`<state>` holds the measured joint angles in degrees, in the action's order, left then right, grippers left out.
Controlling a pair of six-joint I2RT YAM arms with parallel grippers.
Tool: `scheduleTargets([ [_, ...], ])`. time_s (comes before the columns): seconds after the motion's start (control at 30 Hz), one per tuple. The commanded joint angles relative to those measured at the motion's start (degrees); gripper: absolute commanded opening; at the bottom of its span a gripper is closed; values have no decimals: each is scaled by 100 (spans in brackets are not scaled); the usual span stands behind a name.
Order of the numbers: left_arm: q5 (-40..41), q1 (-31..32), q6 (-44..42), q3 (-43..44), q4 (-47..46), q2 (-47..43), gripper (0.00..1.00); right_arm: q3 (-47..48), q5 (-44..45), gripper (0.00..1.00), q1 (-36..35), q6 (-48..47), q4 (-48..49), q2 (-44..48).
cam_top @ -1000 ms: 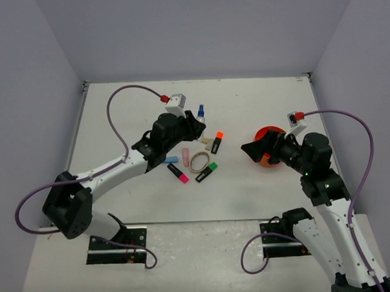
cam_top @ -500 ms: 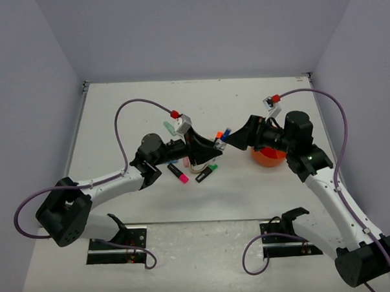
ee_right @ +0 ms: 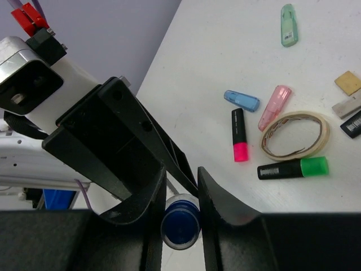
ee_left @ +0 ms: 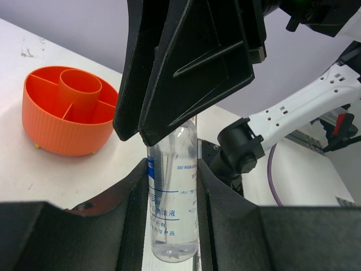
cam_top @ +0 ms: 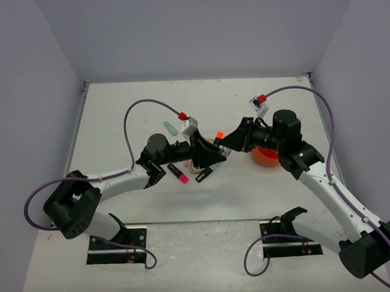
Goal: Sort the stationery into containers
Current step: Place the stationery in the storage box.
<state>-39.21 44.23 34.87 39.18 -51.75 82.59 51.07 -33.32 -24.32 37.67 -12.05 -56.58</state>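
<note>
A small clear bottle (ee_left: pixel 172 192) with blue print and a blue cap (ee_right: pixel 180 226) hangs above the table, and my left gripper (ee_left: pixel 172 169) is shut on its body. My right gripper (ee_right: pixel 180 172) meets it head-on, its jaws closed against the cap. In the top view the two grippers (cam_top: pixel 211 155) (cam_top: pixel 228 144) touch over the pile. On the table lie a pink-ended black highlighter (ee_right: pixel 239 134), a green-ended one (ee_right: pixel 293 168), pastel blue (ee_right: pixel 241 100), pink (ee_right: pixel 275 106) and green (ee_right: pixel 289 17) ones, a tan band (ee_right: pixel 294 135) and a tan block (ee_right: pixel 349 82). The orange pot (ee_left: pixel 67 116) stands right of them.
An orange-ended highlighter (cam_top: pixel 218 136) shows just behind the joined grippers. The pot (cam_top: pixel 268 156) sits under my right forearm. Purple cables arc above both arms. Grey walls close the table at the back and sides.
My right arm swung left from the pot and its jaws closed on the bottle's cap. My left arm carried the bottle rightward to meet it.
</note>
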Motion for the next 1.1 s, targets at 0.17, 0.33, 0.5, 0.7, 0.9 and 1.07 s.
scheduleTargets([
  [0.17, 816, 16, -356, 287, 744, -297, 100, 79, 1344, 0, -64, -208, -138, 306],
  [0.33, 2532, 16, -490, 705, 3074, -752, 100, 201, 2488, 0, -13, -436, -542, 407],
  [0.5, 5338, 7, 3, 1038, 6371, -1301, 100, 365, 3503, 0, 40, -669, -1004, 420],
  [0.7, 7331, 7, 917, 1617, 9310, -1991, 100, 483, 5077, 0, 59, -923, -1129, 282],
  [0.9, 8462, 7, 648, 1938, 10453, -2692, 100, 704, 6138, 0, 252, -1165, -1178, -84],
  [1.07, 8533, 7, 309, 1204, 9776, -3320, 100, 974, 6287, 0, 340, -1228, -1182, -435],
])
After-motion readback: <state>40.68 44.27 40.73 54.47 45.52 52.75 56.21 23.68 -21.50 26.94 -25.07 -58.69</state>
